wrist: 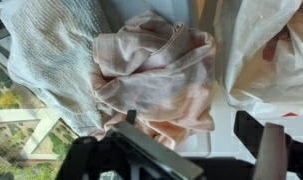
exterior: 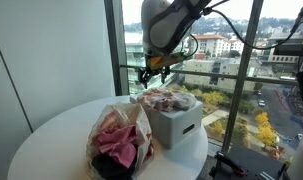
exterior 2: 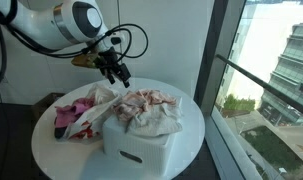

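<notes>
Wrist view only: white textured towel (wrist: 46, 50) upper left, pink cloth (wrist: 156, 70) centre, plastic bag (wrist: 261, 45) right edge. Exterior views alone show white box (exterior 2: 141, 150) beneath cloths, centre frame, on round tabletop (exterior 2: 196, 130). Arm (exterior 2: 51, 25) enters from upper left, wrist bent downward. End effector (exterior: 156, 72) hovers above pink cloth, not touching it, fingers spread apart, empty.

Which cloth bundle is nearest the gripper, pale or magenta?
The pale pink cloth on the white box: the gripper hangs right above it. The magenta cloths lie in the bag alongside.
</notes>
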Controlling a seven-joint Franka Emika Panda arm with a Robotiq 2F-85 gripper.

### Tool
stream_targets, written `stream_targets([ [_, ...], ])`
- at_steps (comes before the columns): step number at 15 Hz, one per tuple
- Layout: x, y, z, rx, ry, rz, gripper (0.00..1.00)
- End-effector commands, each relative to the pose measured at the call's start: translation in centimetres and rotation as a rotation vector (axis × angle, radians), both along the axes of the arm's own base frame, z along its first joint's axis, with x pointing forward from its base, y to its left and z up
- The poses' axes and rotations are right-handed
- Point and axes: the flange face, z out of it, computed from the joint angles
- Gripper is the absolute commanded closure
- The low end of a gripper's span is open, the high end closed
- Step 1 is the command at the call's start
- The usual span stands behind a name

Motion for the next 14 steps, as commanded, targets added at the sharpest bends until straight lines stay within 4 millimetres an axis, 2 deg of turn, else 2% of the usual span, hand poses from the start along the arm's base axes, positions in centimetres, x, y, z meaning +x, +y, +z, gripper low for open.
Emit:
stream_targets([
  [1, 1.9, -1.0, -2.0, 0.017, 0.049, -0.038, 0.00],
  [7, 3.4, -3.5, -7.3, 0.016, 0.143, -0.079, 0.00],
  [11, 4.2, -4.3, -9.7, 0.030, 0.181, -0.094, 0.00],
  [12, 4.4, -4.6, -10.1, 0.024, 0.182, -0.092, 0.25],
  [13, 4.5, -4.7, -10.4, 0.035, 0.191, -0.093, 0.26],
  [14, 4.5, -4.8, -10.5, 0.047, 0.189, -0.097, 0.32],
])
